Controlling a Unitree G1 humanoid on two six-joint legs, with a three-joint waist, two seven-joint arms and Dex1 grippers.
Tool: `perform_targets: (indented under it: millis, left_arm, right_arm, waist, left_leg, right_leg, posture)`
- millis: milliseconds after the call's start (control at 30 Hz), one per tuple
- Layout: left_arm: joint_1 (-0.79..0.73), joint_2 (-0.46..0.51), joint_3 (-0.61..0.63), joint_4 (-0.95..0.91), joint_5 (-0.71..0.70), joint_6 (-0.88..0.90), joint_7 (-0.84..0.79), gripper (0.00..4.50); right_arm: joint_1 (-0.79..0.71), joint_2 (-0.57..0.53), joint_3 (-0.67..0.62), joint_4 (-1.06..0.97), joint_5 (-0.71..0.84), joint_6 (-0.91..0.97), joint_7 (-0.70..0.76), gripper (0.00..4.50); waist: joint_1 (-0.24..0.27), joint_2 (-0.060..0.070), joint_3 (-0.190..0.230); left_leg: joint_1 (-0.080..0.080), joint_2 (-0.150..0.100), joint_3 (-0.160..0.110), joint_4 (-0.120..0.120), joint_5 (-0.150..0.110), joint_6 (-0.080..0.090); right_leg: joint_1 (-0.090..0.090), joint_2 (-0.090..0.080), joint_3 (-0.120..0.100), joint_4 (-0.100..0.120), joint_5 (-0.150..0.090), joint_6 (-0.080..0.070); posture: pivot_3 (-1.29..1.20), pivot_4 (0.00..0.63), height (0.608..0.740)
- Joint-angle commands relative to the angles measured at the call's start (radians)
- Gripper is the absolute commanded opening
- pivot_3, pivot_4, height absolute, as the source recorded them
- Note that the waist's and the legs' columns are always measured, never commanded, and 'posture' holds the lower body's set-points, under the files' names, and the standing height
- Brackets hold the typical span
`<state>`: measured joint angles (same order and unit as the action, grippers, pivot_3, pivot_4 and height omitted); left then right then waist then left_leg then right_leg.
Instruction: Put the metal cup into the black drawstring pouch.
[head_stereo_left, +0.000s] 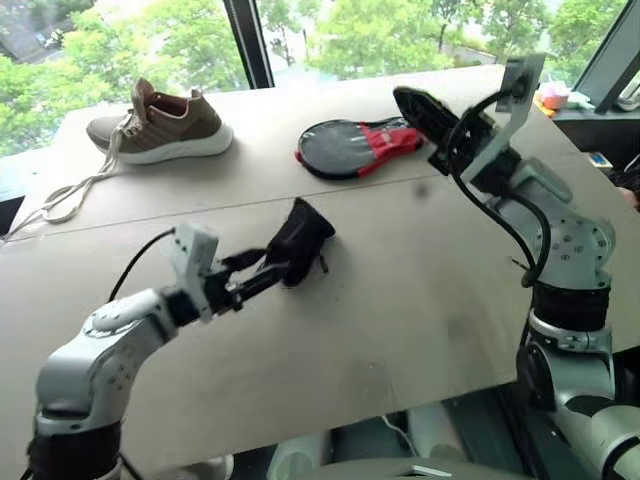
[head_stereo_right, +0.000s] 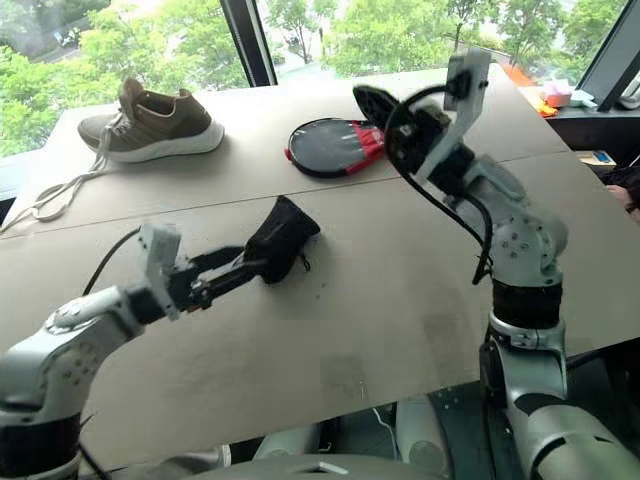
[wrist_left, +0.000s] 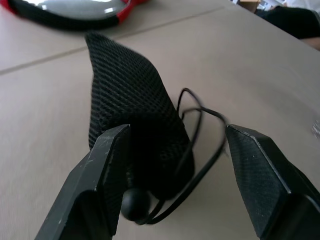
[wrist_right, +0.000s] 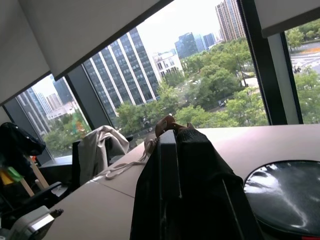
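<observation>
Where the black drawstring pouch (head_stereo_left: 300, 238) lies: on the table (head_stereo_left: 400, 310), near its middle and standing up in a peak rather than lying flat, with its corded end turned toward the left hand.
Left hand (head_stereo_left: 272, 268): low over the table with its fingers spread wide, one on each side of the pouch's corded end. One finger (wrist_left: 107, 165) is against the fabric and the other is apart from it, so nothing is gripped.
Cord (wrist_left: 200, 115): loose loops on the table between the fingers, with a round bead (wrist_left: 134, 204) at the near end. The spread would suit either a release or a fresh pinch at the mouth.
Right hand (head_stereo_left: 420, 108): lifted well above the table beside the black-and-red paddle case (head_stereo_left: 345, 148), fingers pressed together with nothing seen between them. It probably sits there to stay clear of the pouch.
Metal cup: the pouch's bulging, self-standing shape would fit the cup being inside, but the fabric hides it, so I cannot tell.
Shoe (head_stereo_left: 165, 125): at the far side of the table, well apart from the work.
</observation>
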<state>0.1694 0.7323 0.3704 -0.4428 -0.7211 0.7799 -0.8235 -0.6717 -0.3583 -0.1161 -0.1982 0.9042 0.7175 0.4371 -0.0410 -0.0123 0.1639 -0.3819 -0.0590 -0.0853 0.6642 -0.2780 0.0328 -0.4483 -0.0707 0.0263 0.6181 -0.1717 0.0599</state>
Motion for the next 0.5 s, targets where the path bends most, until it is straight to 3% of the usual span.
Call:
perform_targets:
  millis: [33,167,367,500]
  left_arm:
    - [0.16,0.042,0.045,0.006,0.074,-0.096,-0.083,3.19]
    - [0.225,-0.001,0.066,0.107,0.17,-0.212,-0.029,3.19]
    - [0.233,-0.133,0.034,0.206,0.404,-0.542,0.139,3.19]
    - [0.235,-0.151,0.001,0.177,0.407,-0.538,0.142,3.19]
  right_arm:
    - [0.09,-0.104,0.052,-0.024,-0.108,-0.063,0.162,0.0]
    - [0.225,-0.205,0.095,0.015,-0.23,-0.185,0.326,0.0]
    - [0.445,-0.295,0.108,0.133,-0.396,-0.48,0.568,0.0]
    - [0.493,-0.296,0.1,0.216,-0.45,-0.611,0.644,0.0]
  waist:
    - [0.005,0.001,0.001]
    - [0.022,0.0,0.0]
    - [0.026,0.001,0.0]
    - [0.027,0.002,0.0]
  left_leg:
    - [0.001,0.0,0.0,0.0,-0.001,0.001]
    - [0.003,0.001,-0.001,0.001,-0.001,0.002]
    - [0.016,0.005,-0.001,0.0,-0.001,0.002]
    - [0.021,0.006,0.0,0.0,-0.001,0.002]
  right_leg:
    - [0.001,0.0,0.0,0.0,0.0,0.0]
    - [0.006,0.0,-0.003,-0.001,-0.002,-0.002]
    - [0.02,0.001,-0.005,-0.008,-0.003,-0.003]
    - [0.024,0.001,-0.004,-0.009,-0.005,0.0]
  posture:
    - [0.0,0.15,0.74]
    - [0.0,0.15,0.74]
    - [0.0,0.15,0.74]
    - [0.0,0.15,0.74]
